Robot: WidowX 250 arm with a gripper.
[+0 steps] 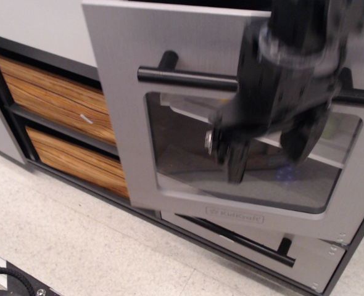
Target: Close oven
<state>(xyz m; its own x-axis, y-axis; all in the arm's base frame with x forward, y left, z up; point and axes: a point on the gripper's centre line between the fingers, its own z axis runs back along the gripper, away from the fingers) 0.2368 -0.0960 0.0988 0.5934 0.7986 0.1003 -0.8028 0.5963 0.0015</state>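
The oven's light-grey door (119,123) stands nearly upright against the dark oven body, tilted slightly askew. Its thick black bar handle (188,78) runs across the top of the clear window. The white ribbed rack (183,105) shows faintly through the glass. My gripper (268,157) is blurred and hangs in front of the window, below the handle, fingers pointing down. Its fingers (235,161) are apart and hold nothing. They do not touch the handle.
A shorter grey drawer (318,271) with a thin black handle (244,237) sits below the oven door. Two orange wood-grain drawers (52,92) are stacked at the left. Speckled floor (58,246) lies in front, with a black cable (9,280) at the bottom left corner.
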